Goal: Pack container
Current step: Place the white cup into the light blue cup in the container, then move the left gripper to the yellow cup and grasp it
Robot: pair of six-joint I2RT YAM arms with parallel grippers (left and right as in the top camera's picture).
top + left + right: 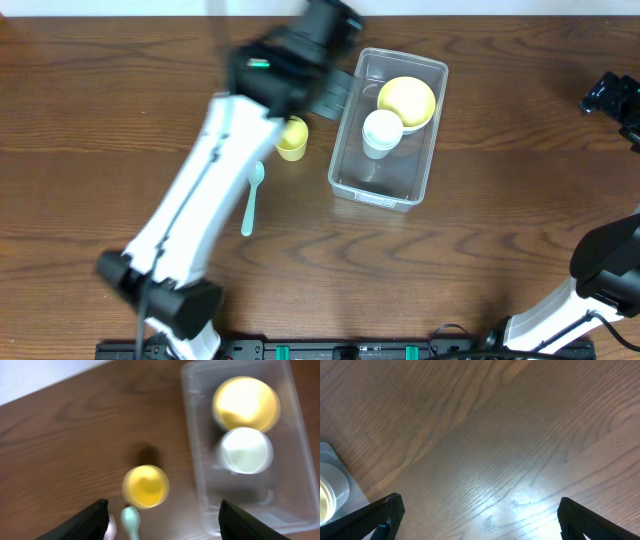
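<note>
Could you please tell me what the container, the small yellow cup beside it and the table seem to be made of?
The container looks like clear, glossy plastic: the table shows dimly through it. The small yellow cup seems smooth, opaque plastic, though blur leaves that open. The table shows brown wood grain with a slight sheen; solid wood or laminate, I cannot tell.
</note>
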